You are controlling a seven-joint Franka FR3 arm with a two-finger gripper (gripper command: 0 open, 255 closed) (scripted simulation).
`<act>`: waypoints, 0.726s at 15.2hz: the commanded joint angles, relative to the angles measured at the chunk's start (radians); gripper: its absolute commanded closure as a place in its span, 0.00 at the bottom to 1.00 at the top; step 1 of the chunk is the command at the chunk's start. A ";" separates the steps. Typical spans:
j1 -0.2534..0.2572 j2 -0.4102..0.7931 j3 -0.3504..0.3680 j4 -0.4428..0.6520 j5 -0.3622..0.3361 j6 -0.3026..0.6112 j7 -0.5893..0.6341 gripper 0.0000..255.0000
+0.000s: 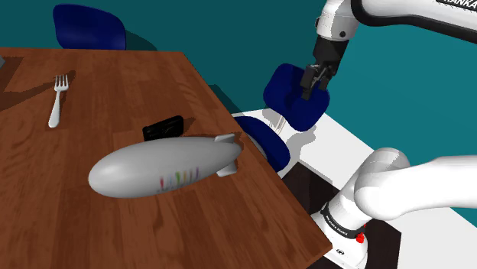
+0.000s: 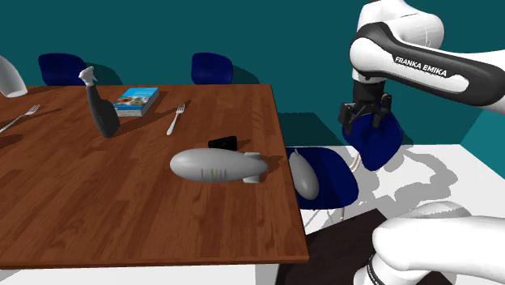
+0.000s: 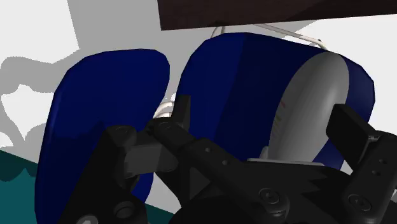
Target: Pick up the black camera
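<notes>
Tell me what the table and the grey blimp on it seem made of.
The table looks like wood: reddish-brown with dark grain streaks. The blimp is smooth, grey with coloured stripes and a soft sheen, perhaps plastic or painted metal; I cannot tell which.

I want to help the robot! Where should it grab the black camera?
Probably from above, pinching across its thin body, front to back. The black camera stands upright on the table like a flat slab, and the grey blimp lies close beside it, crowding any sideways approach from there.

Partly hidden behind grey blimp (image 1: 153, 172): black camera (image 1: 163, 128); print on book (image 2: 136, 100) too small.
</notes>
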 commanded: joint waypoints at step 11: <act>-0.038 0.035 0.270 0.011 0.234 0.038 0.523 0.00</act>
